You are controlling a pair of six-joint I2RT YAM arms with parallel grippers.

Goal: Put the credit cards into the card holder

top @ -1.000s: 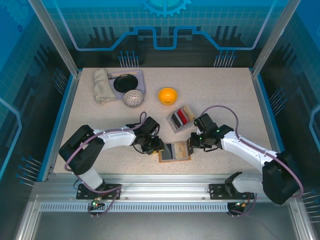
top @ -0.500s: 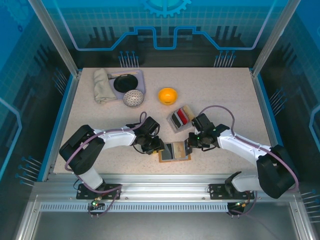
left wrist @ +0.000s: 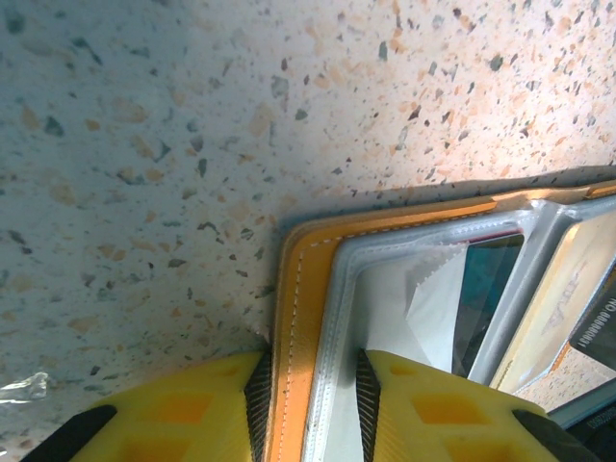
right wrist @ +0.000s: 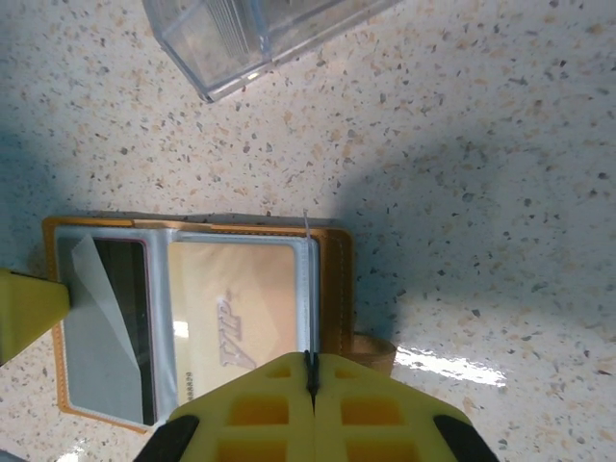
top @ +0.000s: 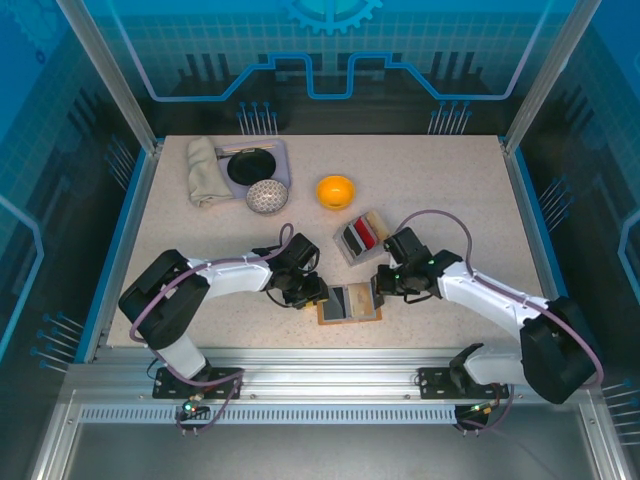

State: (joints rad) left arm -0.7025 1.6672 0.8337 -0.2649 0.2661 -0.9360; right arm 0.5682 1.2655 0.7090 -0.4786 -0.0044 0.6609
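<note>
The tan-orange card holder (top: 349,302) lies open near the table's front edge. My left gripper (top: 312,293) is part open over its left edge; in the left wrist view the fingers straddle the orange leather (left wrist: 298,289) edge without pinching it. My right gripper (top: 378,290) sits at the holder's right side. In the right wrist view this gripper (right wrist: 310,371) is shut on a thin clear sleeve leaf standing up from the card holder (right wrist: 337,279). A beige credit card (right wrist: 236,308) and a black credit card (right wrist: 125,318) sit inside the sleeves. More credit cards stand in the grey tray (top: 360,236).
An orange bowl (top: 335,190) stands behind the tray. At the back left are a folded towel (top: 205,170), a black dish on a purple tray (top: 255,165) and a mesh ball (top: 267,196). The clear tray corner (right wrist: 241,38) lies just beyond the right gripper.
The right arm has shifted slightly to the left, its gripper staying at the holder's right edge. The left arm and the holder have not visibly moved.
</note>
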